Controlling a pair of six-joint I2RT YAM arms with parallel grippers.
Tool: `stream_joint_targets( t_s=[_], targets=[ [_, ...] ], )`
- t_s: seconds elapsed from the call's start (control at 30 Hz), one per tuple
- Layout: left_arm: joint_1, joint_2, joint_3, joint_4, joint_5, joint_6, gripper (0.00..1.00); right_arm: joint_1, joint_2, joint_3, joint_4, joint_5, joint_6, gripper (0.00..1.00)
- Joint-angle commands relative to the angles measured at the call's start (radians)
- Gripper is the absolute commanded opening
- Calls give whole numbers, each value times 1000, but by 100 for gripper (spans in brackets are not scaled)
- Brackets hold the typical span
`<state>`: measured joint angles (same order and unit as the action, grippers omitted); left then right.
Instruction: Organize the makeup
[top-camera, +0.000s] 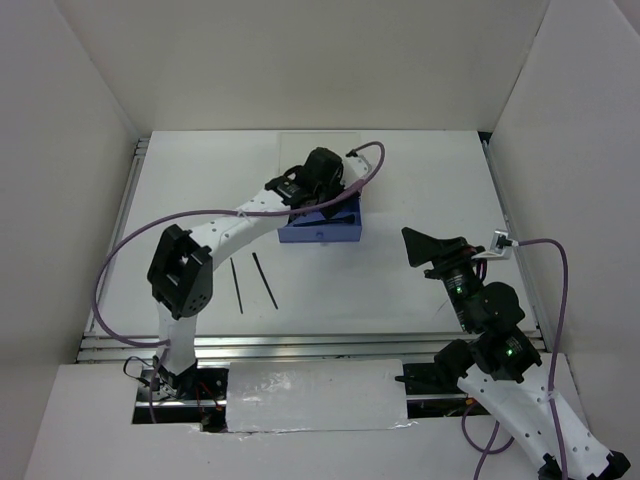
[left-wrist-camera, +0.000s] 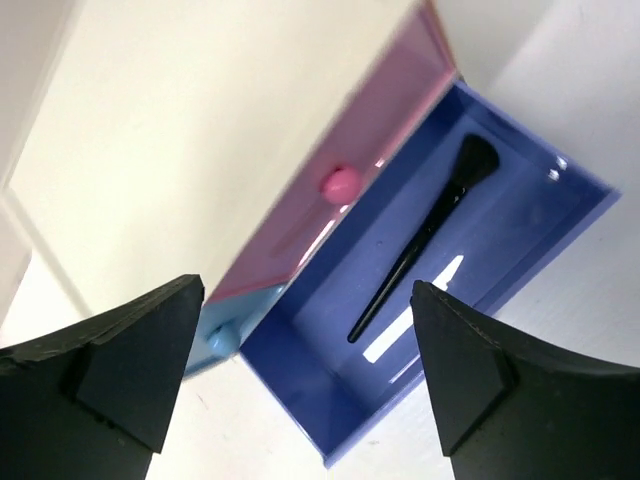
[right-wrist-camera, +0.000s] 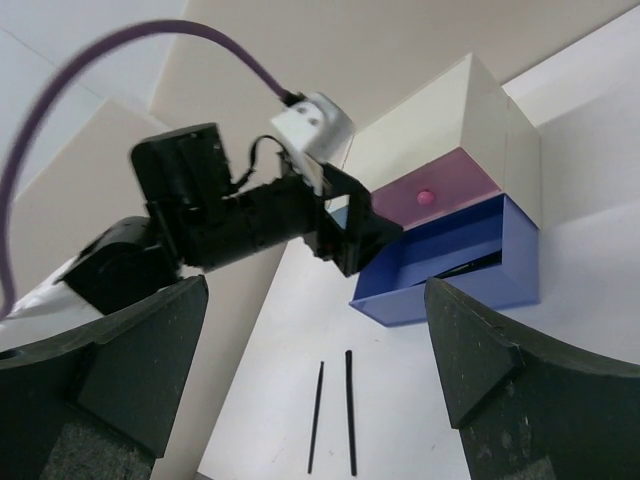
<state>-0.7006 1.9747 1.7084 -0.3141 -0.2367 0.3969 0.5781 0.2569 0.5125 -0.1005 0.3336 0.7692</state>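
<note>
The brush (left-wrist-camera: 425, 235) is seen inside the blue drawer (left-wrist-camera: 520, 230) — the left gripper (left-wrist-camera: 307, 290) above it and the right gripper (right-wrist-camera: 315, 290) are spread wide, empty.

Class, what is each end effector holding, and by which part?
Nothing is held. The left end effector hangs open above the brush in the blue drawer; the right end effector is open too.

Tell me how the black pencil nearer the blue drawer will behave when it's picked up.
The pencil looks straight and very thin, so it is probably stiff and light. It lies flat on the smooth white table, so pinching it cleanly may be awkward. It could also roll or skid if nudged sideways.
</note>
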Motion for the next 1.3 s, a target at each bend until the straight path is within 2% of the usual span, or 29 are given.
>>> stream_joint_targets(
  t_s=[0.0,0.03,0.1,0.13,0.2,0.23,0.3,0.4,0.43,0.53,0.6,0.7,0.8,0.87,0.97,1.27],
  targets=[
    [-2,-123,37,23,-117,-192,99,-3,-2,24,16,7,-18,97],
    [-4,-155,43,-3,-136,-314,99,-3,5,26,21,-1,-18,97],
    [-4,-216,27,-81,-194,-464,99,-3,16,27,21,-8,-22,98],
    [-2,-238,-7,-104,-222,-616,99,-3,33,30,22,-16,-25,99],
    [1,-296,-45,-198,-287,-754,99,-1,74,47,19,-53,-50,100],
    [1,-315,-93,-230,-317,-882,99,-3,91,70,-1,-65,-56,100],
    [0,-385,-154,-318,-375,-1001,99,-3,149,92,-18,-94,-62,100],
    [18,-496,-307,-407,-487,-1261,99,-3,214,113,-30,-145,-74,100],
    [30,-522,-394,-405,-492,-1288,98,0,226,113,-15,-163,-77,100],
    [119,-611,-554,-367,-416,-1332,91,-3,283,118,21,-237,-87,100],
    [159,-645,-642,-364,-377,-1375,89,-3,323,124,27,-270,-91,100],
    [196,-660,-731,-359,-359,-1418,86,-4,350,126,41,-298,-90,100],
    [265,-642,-811,-310,-273,-1384,82,-3,369,120,59,-314,-85,100],
    [308,-604,-842,-240,-193,-1351,78,-3,380,119,62,-326,-84,100],
    [361,-538,-848,-218,-159,-1308,74,-3,398,121,67,-329,-87,100],
    [369,-456,-834,-172,-85,-1282,69,-3,400,118,67,-327,-94,99]
  ],
)
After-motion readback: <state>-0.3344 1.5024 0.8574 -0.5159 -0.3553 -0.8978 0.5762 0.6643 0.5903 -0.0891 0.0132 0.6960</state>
